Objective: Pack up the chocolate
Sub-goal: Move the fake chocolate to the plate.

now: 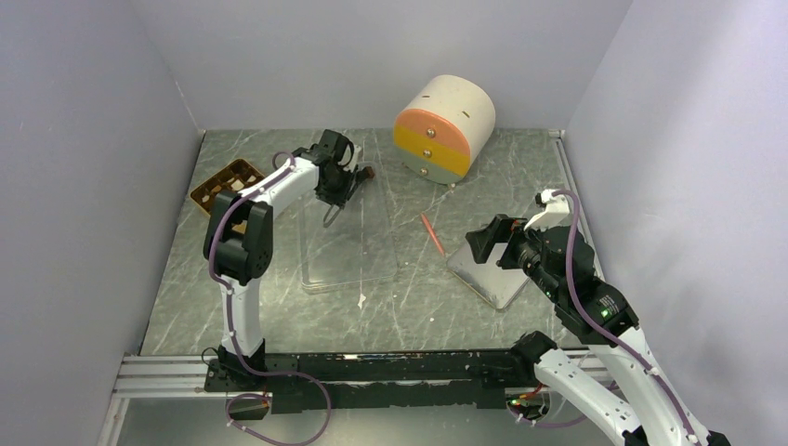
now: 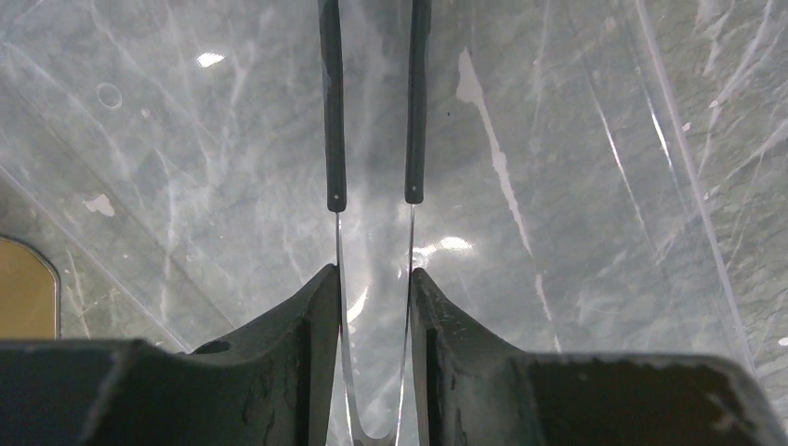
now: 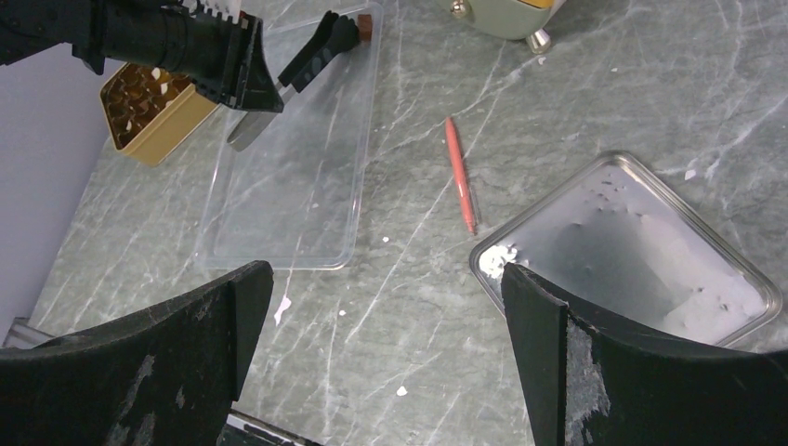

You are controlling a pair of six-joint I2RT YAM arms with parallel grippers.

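Note:
My left gripper (image 1: 339, 181) (image 2: 372, 274) is shut on metal tweezers (image 2: 333, 139) with black-sleeved arms, held over the far end of a clear plastic tray (image 1: 348, 242). The arms stand apart and their tips run out of the left wrist view. In the right wrist view a brown chocolate cube (image 3: 366, 22) sits right at the tweezer tips (image 3: 339, 32); I cannot tell whether it is pinched. It also shows in the top view (image 1: 365, 173). Several chocolates (image 3: 139, 93) lie in the golden compartmented tray (image 1: 226, 183). My right gripper (image 1: 483, 243) (image 3: 386, 269) is open and empty above the table.
A thin orange-red stick (image 1: 431, 232) (image 3: 460, 172) lies between the clear tray (image 3: 288, 177) and a metal tray (image 1: 492, 269) (image 3: 632, 251) with white crumbs. A round cream, orange and yellow drawer box (image 1: 444, 127) stands at the back. Grey walls enclose the table.

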